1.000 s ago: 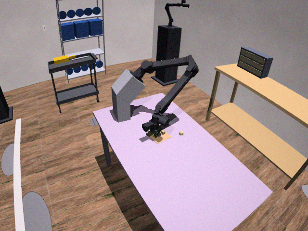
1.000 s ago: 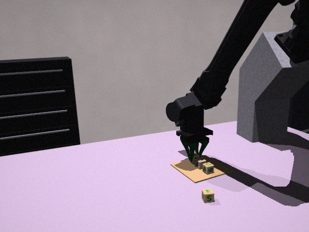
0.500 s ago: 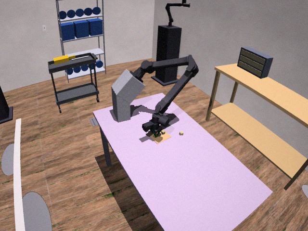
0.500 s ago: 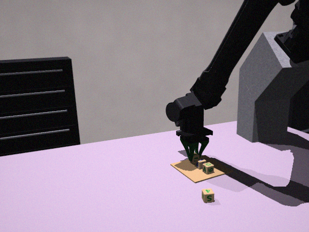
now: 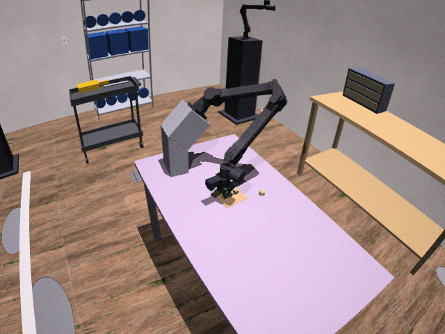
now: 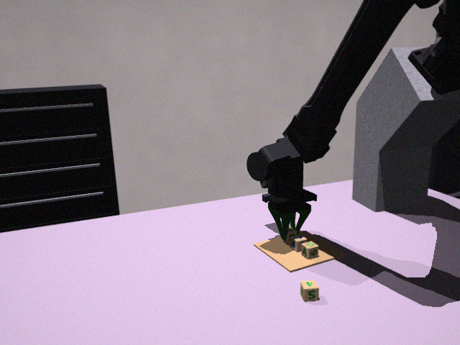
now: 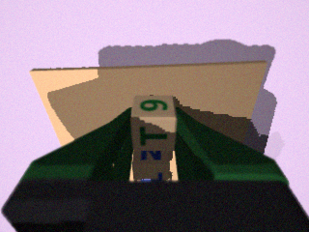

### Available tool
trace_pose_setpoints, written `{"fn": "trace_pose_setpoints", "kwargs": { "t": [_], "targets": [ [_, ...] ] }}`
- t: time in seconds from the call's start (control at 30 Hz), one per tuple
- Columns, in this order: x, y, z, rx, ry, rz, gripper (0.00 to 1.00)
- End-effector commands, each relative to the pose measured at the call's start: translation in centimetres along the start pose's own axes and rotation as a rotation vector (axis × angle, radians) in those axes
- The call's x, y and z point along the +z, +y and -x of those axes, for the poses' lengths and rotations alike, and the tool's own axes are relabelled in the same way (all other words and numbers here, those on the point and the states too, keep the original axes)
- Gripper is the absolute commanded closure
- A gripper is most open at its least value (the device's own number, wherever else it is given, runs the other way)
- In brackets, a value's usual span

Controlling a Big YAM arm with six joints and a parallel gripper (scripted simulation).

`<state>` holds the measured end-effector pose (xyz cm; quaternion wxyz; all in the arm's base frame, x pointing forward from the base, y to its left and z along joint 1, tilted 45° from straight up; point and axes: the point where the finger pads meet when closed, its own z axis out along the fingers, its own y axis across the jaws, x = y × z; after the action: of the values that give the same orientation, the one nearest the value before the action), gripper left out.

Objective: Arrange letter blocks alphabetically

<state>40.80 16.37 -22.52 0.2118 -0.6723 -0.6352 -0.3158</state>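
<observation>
My gripper is shut on a tan block and holds it low over the tan mat, at or just above its surface. In the wrist view this block shows a green T towards the camera and a green 9 or 6 on its far face. Two more blocks stand on the mat right beside it: a middle one with blue marks and an outer one with green marks. The three form a short row. A fourth block, with an S on its side, lies off the mat on the lilac table.
The grey robot base housing stands at the table's far end. The off-mat block also shows in the top view, right of the mat. A black cabinet stands behind the table.
</observation>
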Motion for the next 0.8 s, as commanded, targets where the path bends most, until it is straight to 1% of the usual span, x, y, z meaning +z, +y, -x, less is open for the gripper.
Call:
{"fn": "trace_pose_setpoints", "kwargs": {
  "t": [0.0,0.2,0.77],
  "targets": [
    [0.75,-0.39,0.02,-0.009,-0.002,-0.007,0.79],
    [0.73,-0.67,0.11,-0.009,-0.004,-0.016,0.79],
    [0.74,-0.63,0.1,-0.01,-0.004,-0.017,0.79]
  ]
}}
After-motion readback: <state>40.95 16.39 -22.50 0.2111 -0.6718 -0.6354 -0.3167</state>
